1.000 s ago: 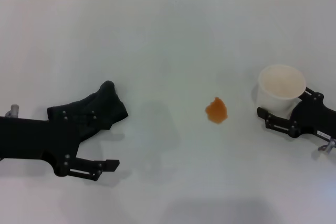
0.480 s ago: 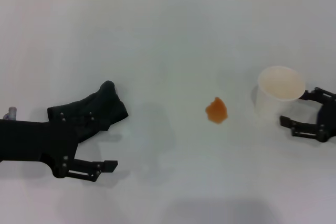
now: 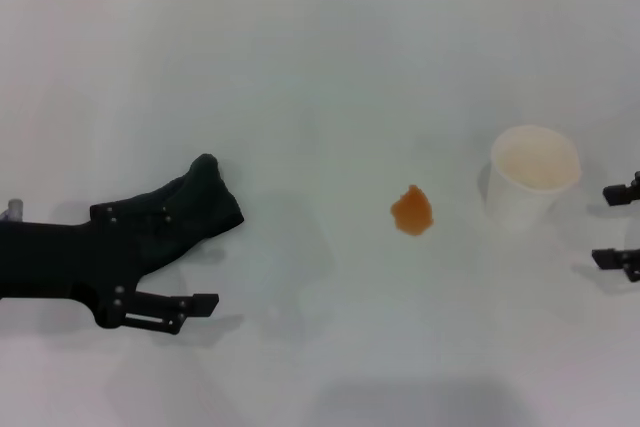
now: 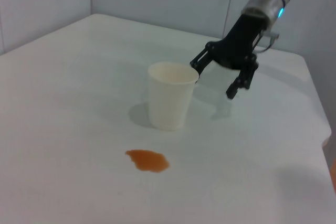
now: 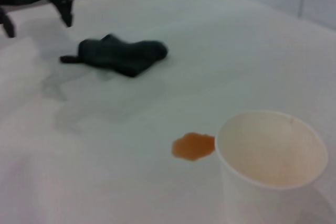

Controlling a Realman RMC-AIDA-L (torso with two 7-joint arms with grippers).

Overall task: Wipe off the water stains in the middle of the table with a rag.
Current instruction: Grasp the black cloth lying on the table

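Note:
The water stains (image 3: 412, 211) are a small orange-brown blotch in the middle of the white table (image 3: 320, 67). They also show in the left wrist view (image 4: 148, 160) and the right wrist view (image 5: 193, 146). The rag (image 3: 197, 205) lies as a black wad at the left, also in the right wrist view (image 5: 123, 55). My left gripper (image 3: 205, 259) is open and empty, its upper finger overlapping the rag's left part. In the right wrist view it (image 5: 37, 24) hangs above the table, apart from the rag. My right gripper (image 3: 603, 225) is open at the right edge, also in the left wrist view (image 4: 211, 80).
A cream-white paper cup (image 3: 535, 175) stands upright between the stain and my right gripper, and shows in the left wrist view (image 4: 170, 95) and the right wrist view (image 5: 273, 156). A wall runs along the table's far edge.
My right gripper has drawn back to the right, away from the cup, which stays standing. My left gripper has shifted slightly left. The rag and the stain have not moved.

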